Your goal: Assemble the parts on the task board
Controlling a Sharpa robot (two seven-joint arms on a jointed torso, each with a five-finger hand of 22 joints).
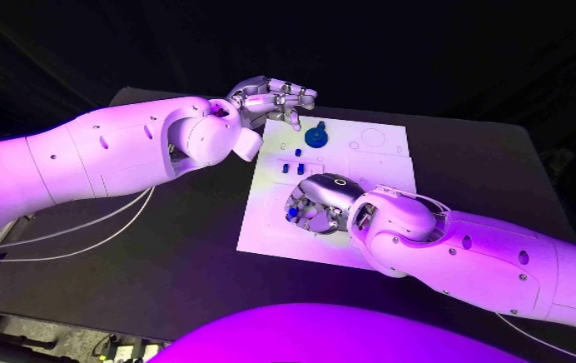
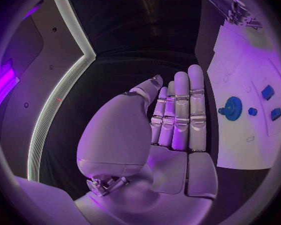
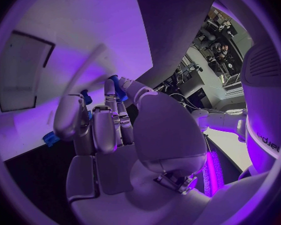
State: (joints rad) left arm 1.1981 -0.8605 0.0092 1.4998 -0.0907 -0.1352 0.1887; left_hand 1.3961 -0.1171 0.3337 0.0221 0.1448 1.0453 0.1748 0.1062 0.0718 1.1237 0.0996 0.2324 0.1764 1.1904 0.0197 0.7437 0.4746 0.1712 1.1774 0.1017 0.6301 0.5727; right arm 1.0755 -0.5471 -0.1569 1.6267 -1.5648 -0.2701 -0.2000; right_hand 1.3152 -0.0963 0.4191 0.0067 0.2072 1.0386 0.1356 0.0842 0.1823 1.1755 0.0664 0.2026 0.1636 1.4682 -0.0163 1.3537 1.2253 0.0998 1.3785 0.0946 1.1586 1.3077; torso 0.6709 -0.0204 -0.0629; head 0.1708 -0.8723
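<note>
The white task board (image 1: 274,231) lies in the middle of the black table. A blue gear (image 1: 315,136) stands in its far part, and small blue parts (image 1: 293,166) sit nearer along its left side. My left hand (image 1: 274,99) hovers above the board's far left corner. Its fingers (image 2: 181,110) are straight and hold nothing, with the gear (image 2: 231,107) and the small parts (image 2: 267,91) beside them. My right hand (image 1: 317,205) is low over the board's near left area, palm down. It pinches a small blue part (image 3: 118,86) between thumb and fingertip; that part (image 1: 292,211) peeks out by the fingers.
White cables (image 1: 84,238) run over the table (image 1: 180,238) by my left arm. The board's right half carries printed outlines and empty sockets (image 1: 374,139). My right forearm (image 1: 468,251) crosses the table's near right corner.
</note>
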